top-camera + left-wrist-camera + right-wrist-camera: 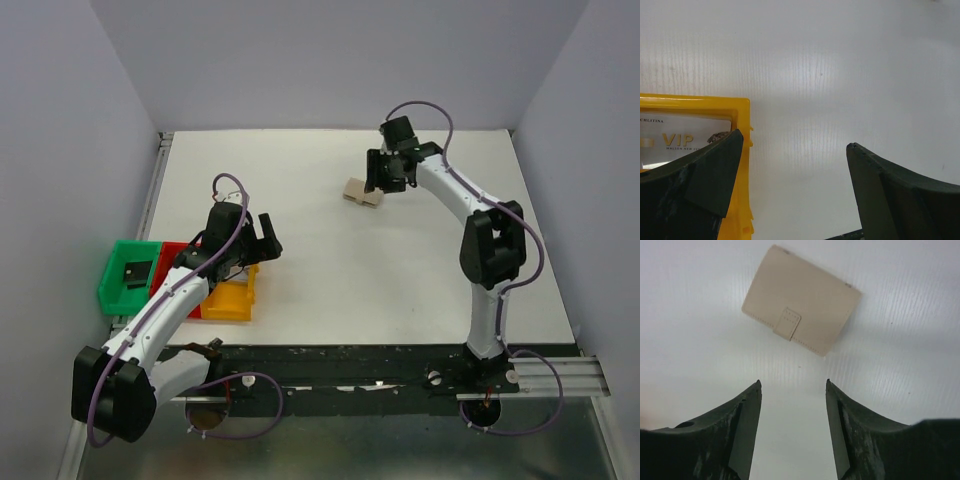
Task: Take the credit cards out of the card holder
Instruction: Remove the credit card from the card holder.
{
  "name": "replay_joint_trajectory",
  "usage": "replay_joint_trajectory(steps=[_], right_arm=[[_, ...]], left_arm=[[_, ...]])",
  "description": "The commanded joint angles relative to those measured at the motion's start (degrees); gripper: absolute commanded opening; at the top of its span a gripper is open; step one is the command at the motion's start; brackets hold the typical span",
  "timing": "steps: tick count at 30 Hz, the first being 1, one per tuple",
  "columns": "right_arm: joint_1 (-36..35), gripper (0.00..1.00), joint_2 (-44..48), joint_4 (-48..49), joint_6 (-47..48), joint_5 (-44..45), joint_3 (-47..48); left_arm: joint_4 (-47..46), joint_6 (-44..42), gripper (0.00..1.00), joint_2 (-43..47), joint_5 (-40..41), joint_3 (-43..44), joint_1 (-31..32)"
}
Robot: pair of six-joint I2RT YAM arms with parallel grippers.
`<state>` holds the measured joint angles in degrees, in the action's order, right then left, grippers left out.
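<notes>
- Right gripper (792,384) spread, empty; card holder (802,297) lies closed just ahead of its fingertips
- Left gripper (795,142) spread, over yellow bin (744,120) edge
- Next, likely: pin card holder, undo tab (788,322)

In the left wrist view you can read lettering on the pale card (685,132) lying in the yellow bin (742,125). It sits to the left of the left claw (794,140), and the claw's left finger (705,175) hides its lower right part. Large gold letters spell "VIP". Above them, near the card's top edge, small dark capitals read "CHLITINA", cut off at the picture's left border. Under "VIP" you'll find a tiny gold line beginning "MALSON NEW C", where the finger covers it. Those small letters are blurred, so treat that reading as uncertain.
</notes>
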<state>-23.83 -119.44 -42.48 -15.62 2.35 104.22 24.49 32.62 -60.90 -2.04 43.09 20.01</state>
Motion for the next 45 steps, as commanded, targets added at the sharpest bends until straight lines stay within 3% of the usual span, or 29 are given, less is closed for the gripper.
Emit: replay_joint_trajectory(steps=[1,16,33,45], right_arm=[[7.0,0.63,2.2,15.3,-14.9,-17.0,-8.1],[10.6,0.58,-3.6,27.7,-28.9,-27.9,-12.6],[12.2,0.62,0.3,28.2,-28.5,-23.2,-20.5],[12.8,0.61,-1.4,28.3,-28.8,-24.9,-18.1]], left_arm=[[0.1,0.2,0.99,1.2,-0.3,-0.2,0.2],[0.4,0.3,0.99,-0.4,0.0,0.3,0.2],[0.4,0.3,0.99,-1.1,0.2,0.3,0.2],[0.4,0.3,0.99,-1.2,0.2,0.3,0.2]])
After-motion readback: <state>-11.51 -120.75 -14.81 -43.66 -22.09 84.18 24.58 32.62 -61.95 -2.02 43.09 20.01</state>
